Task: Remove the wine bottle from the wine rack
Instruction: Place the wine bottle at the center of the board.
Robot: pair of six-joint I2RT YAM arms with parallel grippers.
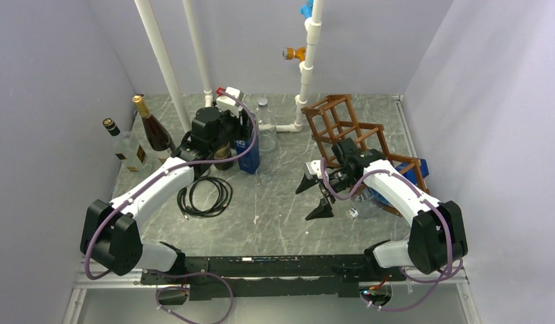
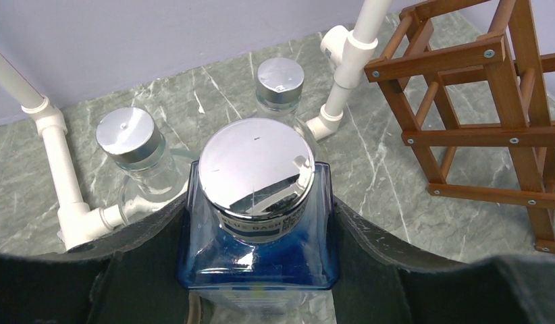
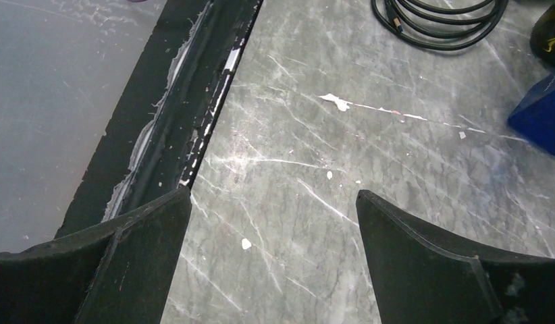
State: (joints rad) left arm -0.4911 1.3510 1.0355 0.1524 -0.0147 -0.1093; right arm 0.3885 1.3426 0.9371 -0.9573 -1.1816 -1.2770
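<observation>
Well, my left claw (image 2: 259, 206) is pinching the blue bottle (image 2: 256, 162) by its shoulders. The bottle is upright, long axis vertical, left of the wine rack (image 2: 457, 61) and clear of it. My right claw (image 3: 273, 202), nearer that rack, hangs spread and empty over the table (image 3: 396, 169).

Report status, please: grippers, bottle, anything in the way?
Left gripper shut on blue bottle, upright, apart from rack. Right gripper open, empty, over table. Two clear bottles and pipes close behind it.
</observation>
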